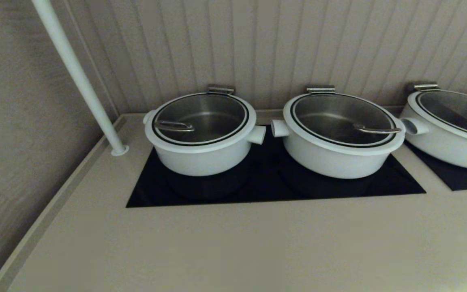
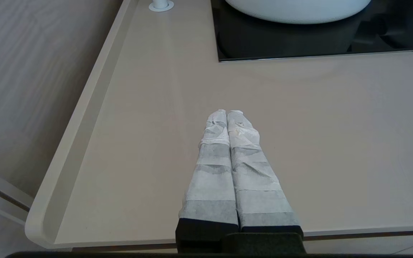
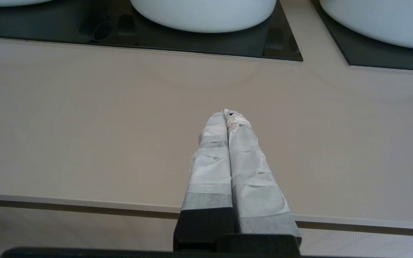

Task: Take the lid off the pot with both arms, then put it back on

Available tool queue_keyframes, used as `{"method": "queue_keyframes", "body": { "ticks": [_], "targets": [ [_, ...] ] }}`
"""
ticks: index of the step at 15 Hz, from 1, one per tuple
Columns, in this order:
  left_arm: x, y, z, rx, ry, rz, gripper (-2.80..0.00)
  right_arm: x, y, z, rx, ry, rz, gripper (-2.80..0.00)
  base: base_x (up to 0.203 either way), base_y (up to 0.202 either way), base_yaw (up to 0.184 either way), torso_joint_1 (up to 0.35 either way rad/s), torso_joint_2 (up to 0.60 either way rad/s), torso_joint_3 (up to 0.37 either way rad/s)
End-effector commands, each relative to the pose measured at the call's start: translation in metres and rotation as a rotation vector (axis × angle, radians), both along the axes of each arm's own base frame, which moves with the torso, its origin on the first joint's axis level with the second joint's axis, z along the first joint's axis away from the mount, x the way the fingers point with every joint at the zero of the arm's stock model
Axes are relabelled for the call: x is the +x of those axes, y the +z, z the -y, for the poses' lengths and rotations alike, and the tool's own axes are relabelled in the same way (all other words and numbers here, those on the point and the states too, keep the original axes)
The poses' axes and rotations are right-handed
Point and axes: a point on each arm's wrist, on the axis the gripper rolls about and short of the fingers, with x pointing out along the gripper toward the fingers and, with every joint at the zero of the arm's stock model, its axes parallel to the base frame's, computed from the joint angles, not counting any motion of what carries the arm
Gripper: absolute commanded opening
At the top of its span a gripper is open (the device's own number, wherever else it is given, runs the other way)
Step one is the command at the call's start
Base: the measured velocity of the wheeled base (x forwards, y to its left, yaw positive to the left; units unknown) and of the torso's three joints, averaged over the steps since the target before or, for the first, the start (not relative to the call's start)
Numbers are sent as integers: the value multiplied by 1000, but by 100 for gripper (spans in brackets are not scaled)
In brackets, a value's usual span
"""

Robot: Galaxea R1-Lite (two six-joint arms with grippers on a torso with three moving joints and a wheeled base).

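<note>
The lid [image 1: 201, 117] sits closed on the pot [image 1: 203, 152], well ahead of the left gripper [image 2: 227, 114], whose jaws are pressed together over the bare surface [image 2: 156, 125]. The right gripper [image 3: 227, 114], jaws also together, hangs near the surface's front edge. The glass lid is likely stiff, fragile and slippery; its steel handle [image 1: 174, 126] offers the likeliest hold.

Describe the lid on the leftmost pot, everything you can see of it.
The lid is a round glass disc with a white rim and a black inner ring; the pot's steel interior shows through it. A curved steel loop handle sits near its left edge, and a steel bracket shows at its far edge. It lies flat and closed on the pot. Nothing else touches it.
</note>
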Motion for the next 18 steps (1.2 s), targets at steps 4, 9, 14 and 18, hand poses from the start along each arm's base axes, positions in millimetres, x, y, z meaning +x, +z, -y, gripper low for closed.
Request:
{"method": "queue_keyframes", "body": {
  "ticks": [4, 9, 14, 18],
  "targets": [
    [0, 0, 0, -1, -1, 0, -280, 0, 0, 0, -1, 1, -2, -280, 0, 0, 0, 0, 0, 0],
    [0, 0, 0, -1, 0, 0, -280, 0, 0, 0, -1, 3, 0, -280, 0, 0, 0, 0, 0, 0],
    [0, 0, 0, 1, 0, 0, -280, 0, 0, 0, 1, 1, 0, -280, 0, 0, 0, 0, 0, 0],
    [0, 0, 0, -1, -1, 0, -280, 0, 0, 0, 39, -17, 0, -280, 0, 0, 0, 0, 0, 0]
  ]
}}
